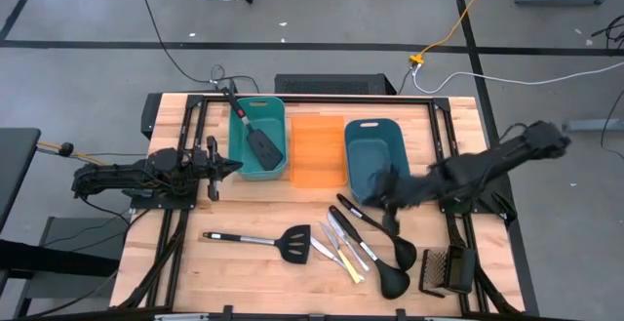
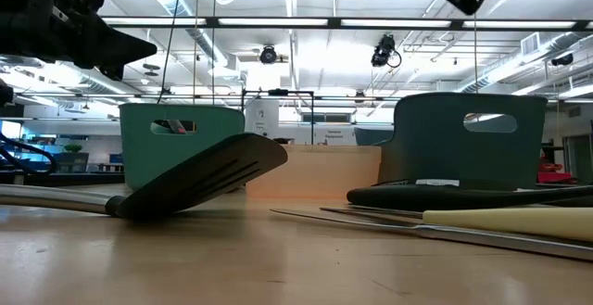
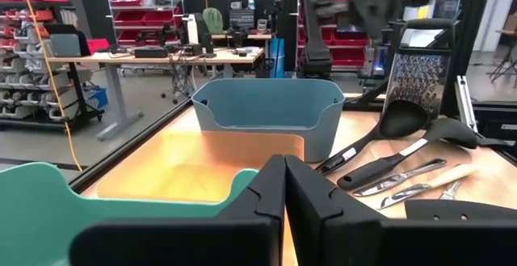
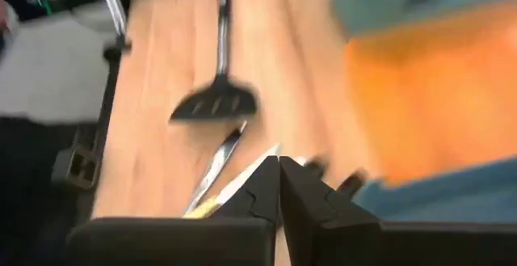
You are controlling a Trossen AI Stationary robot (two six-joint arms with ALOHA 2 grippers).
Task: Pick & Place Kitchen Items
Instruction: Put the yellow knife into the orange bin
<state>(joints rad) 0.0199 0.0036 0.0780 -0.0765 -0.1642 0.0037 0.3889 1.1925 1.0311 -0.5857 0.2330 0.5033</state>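
Two arms hang over my wooden surface (image 1: 175, 262) with the sorting partly done, by my reading. Farthest left, my left gripper (image 1: 232, 166) hovers just beside the teal tub (image 1: 278, 109); its wrist view shows the jaws pressed together with nothing between them, which I take as a waiting pose after a delivery. One black slotted spatula (image 1: 261, 146) already lies in that tub, its handle propped over the far rim, likely because the tool is longer than the tub.

Next along, the second spatula (image 1: 292, 244) lies flat on the boards near the front edge, handle pointing toward my left side, free of its neighbours and so an easy pick. Behind it stands the orange tub (image 1: 317, 150), between the teal one and the blue tub (image 1: 375, 150); I see nothing in either.

Right of the spatula, the small table knives (image 1: 341, 246), silver and pale yellow, lie fanned side by side, close enough that lifting one could drag another. Two black ladles (image 1: 390, 262) rest just beside them, bowls toward the front edge, handles angled back toward the blue tub.

My right gripper (image 1: 385, 194) hangs above those ladle handles at the blue tub's near corner. Its wrist view shows the jaws closed and empty, so I judge they must spread before any grasp. A grater (image 1: 448, 268) sits at the far right, near the corner of the surface.
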